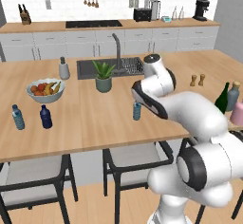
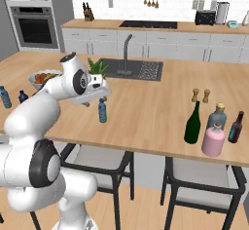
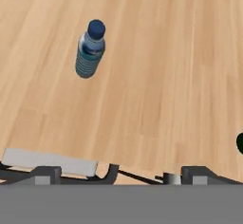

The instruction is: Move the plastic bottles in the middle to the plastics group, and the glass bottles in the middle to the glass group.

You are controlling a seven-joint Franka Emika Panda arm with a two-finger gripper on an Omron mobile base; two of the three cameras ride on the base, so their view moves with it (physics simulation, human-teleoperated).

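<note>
Pale-blue and translucent, the small slim plastic water bottle with a blue cap (image 3: 89, 52) stands upright alone on the wooden island counter (image 1: 85, 118), near the front edge and about midway along it. The two-finger gripper (image 2: 95, 97) hovers above and just beside it, jaws spread as wide as they go and holding nothing; in the hand view the bottle sits off to the upper left rather than between the fingertips.

Far to the left, near the front edge, stand the two small bottles of the plastics group: a second pale-blue bottle with a blue cap (image 1: 18, 117) and a short dark navy bottle (image 1: 45, 116), with a white bowl of fruit (image 1: 46, 89) just behind them. Far to the right cluster the tall dark green wine bottle (image 2: 193, 123), the shorter pink bottle with a pale stopper (image 2: 213, 139) and the grey-blue round-shouldered bottle (image 2: 217, 118), with a small dark brown bottle (image 2: 236, 127) beside them.

Risks, as I judge them: the bottle is narrow and light, so a descent that is off-centre could have one finger clip the cap or shoulder and topple it toward the near edge. A squeeze on thin plastic may let it slip or tilt during the long carry left. Setting it down too close could knock the navy bottle or the matching blue one.
</note>
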